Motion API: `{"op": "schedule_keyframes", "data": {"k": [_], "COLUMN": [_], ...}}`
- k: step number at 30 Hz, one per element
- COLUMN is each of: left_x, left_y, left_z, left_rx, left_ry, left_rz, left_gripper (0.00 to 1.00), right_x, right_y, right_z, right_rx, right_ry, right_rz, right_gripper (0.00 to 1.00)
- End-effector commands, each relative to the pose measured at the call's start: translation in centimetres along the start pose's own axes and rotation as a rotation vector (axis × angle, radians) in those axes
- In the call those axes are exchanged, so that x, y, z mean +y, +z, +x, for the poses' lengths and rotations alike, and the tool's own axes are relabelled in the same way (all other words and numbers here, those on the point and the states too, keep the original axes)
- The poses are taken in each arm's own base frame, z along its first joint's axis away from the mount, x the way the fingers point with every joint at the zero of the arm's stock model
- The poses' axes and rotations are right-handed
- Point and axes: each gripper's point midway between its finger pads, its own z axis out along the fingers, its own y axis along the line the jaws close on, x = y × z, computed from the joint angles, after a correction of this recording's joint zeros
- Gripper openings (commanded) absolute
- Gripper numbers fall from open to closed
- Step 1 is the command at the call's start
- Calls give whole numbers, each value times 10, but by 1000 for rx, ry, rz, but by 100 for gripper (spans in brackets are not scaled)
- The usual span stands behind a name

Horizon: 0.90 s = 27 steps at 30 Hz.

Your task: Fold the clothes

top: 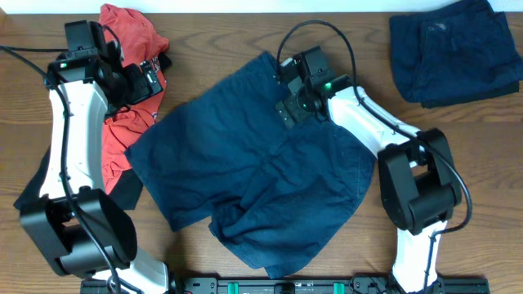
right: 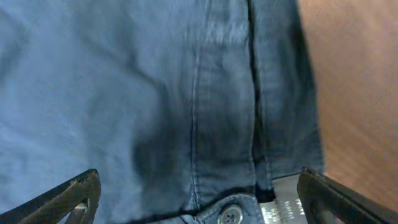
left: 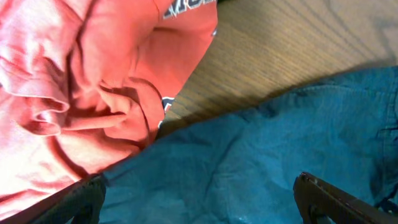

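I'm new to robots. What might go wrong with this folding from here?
The left gripper hangs open where the red shirt meets the shorts, so it may pinch both. The right gripper is open near the button; it might catch only the top layer.

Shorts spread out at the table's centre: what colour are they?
The shorts are plain dark navy blue, best seen in the overhead view.

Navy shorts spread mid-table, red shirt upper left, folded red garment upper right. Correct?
No: the folded garment in the upper right is navy, not red, per the overhead view. The shorts lie spread mid-table and the red shirt sits upper left.
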Motion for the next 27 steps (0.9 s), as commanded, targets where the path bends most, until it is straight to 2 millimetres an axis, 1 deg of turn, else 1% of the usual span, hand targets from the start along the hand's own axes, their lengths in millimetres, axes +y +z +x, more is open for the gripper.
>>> {"op": "schedule_keyframes", "data": {"k": [1, 5, 8, 10, 13, 17, 19, 21, 25, 27], "left_x": [-3, -7, -7, -6, -6, -7, -7, -7, -7, -7], "left_y": [17, 28, 35, 39, 41, 41, 41, 41, 42, 42], "left_z": [11, 17, 20, 21, 20, 17, 16, 15, 15, 15], "left_rx": [51, 82, 100, 109, 110, 96, 91, 90, 90, 90], "left_ry": [40, 53, 53, 52, 52, 54, 55, 55, 55, 55], "left_rz": [-17, -19, -23, -25, -25, -21, -20, -20, -20, -20], "left_gripper": [98, 98, 98, 98, 98, 98, 98, 98, 98, 98], "right_x": [-5, -5, -3, -2, -5, -19, -30, -39, -59, -72], "right_y": [3, 24, 36, 41, 45, 56, 67, 80, 102, 107], "right_z": [0, 22, 37, 43, 46, 51, 60, 74, 110, 126], "right_rx": [2, 77, 127, 147, 155, 161, 175, 201, 268, 292], "right_ry": [-9, -6, 2, 16, 26, 78, 122, 171, 303, 381], "right_rz": [17, 24, 16, 16, 33, 111, 155, 184, 212, 227], "right_gripper": [98, 93, 90, 89, 89, 91, 92, 92, 91, 91]}}
